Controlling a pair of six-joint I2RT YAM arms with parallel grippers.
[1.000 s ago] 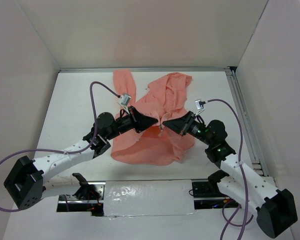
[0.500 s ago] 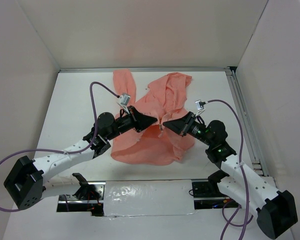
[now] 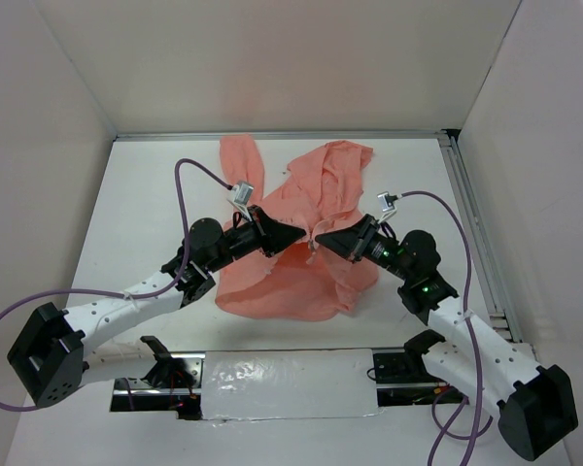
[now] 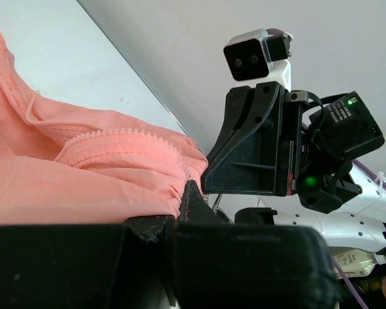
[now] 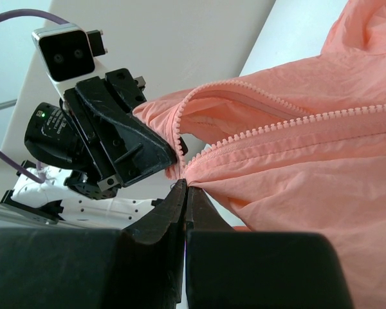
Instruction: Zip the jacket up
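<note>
1. Top external view: the left end effector (image 3: 302,238) and the right end effector (image 3: 319,240) stood tip to tip, just beside each other, over the middle of the thin, wrinkled salmon-pink fabric jacket (image 3: 291,282).
2. Left wrist view: the left end effector's fingers (image 4: 192,201) were pressed together, pinching a fold of the jacket's edge.
3. Right wrist view: the right end effector's fingers (image 5: 175,199) were likewise pressed together, nipping the fabric where two unjoined rows of pink zipper teeth (image 5: 289,125) converged.
4. Counted: one jacket, lying on the white worktop (image 3: 146,194) toward its far middle; two end effectors, both gripping it.
</note>
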